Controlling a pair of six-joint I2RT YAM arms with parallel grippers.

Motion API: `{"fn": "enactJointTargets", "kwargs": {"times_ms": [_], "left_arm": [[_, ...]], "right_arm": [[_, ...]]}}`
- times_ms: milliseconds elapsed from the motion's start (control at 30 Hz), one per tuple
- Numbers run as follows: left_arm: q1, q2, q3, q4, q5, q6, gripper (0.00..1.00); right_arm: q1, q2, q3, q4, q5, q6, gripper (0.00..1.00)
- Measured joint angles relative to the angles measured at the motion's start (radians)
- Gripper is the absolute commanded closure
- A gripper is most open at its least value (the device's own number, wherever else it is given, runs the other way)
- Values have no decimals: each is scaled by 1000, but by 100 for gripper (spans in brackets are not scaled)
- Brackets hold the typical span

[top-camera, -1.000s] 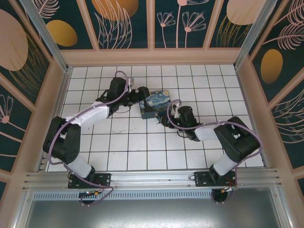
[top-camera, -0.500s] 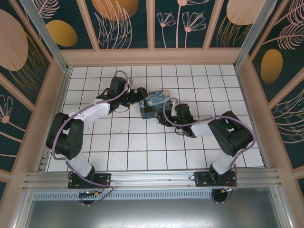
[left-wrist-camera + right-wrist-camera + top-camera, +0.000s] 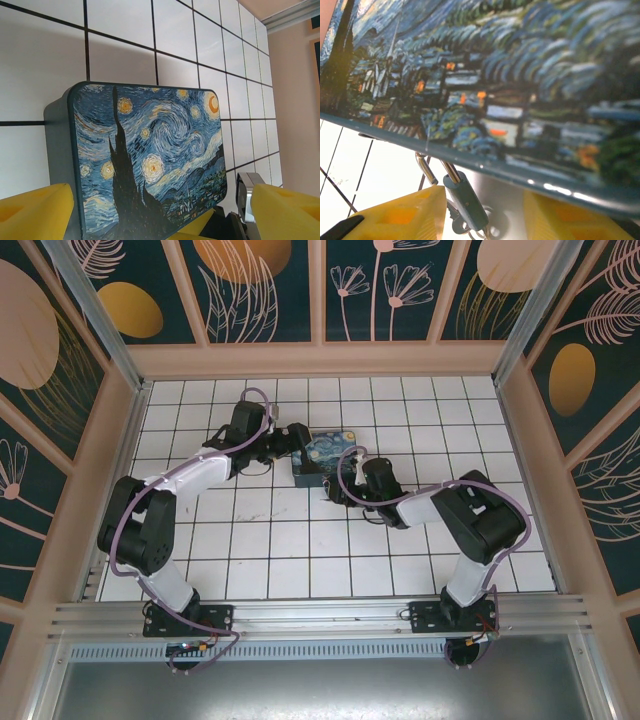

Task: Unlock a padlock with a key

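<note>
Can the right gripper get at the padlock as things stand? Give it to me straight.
Probably yes: the padlock hangs under the painted box's edge, between the open fingers of the right gripper, nothing blocking.

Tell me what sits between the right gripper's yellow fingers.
In the right wrist view, the teal padlock hangs between the fingers of the right gripper, its silvery shackle reaching up to the edge of the painted box.

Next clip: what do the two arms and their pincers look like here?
Both the left arm and right arm have black joint housings, white link covers and a purple cable looping alongside. The left pincer and right pincer carry blocky yellow fingers. No markings are legible.
</note>
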Motion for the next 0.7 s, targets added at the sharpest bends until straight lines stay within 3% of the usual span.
{"fn": "enactJointTargets", "kwargs": {"times_ms": [333,400,567,700], "left_arm": [[0,24,9,2,0,0,9],[0,31,9,1,0,0,9],[0,34,13,0,-1,0,9],[0,35,27,-2,-9,3,9]], "right_arm": [[3,26,0,45,-25,0,62],[3,29,0,52,-29,0,69],[14,34,-5,67,-36,10,99],[16,31,-19,84,-27,26,100]]}}
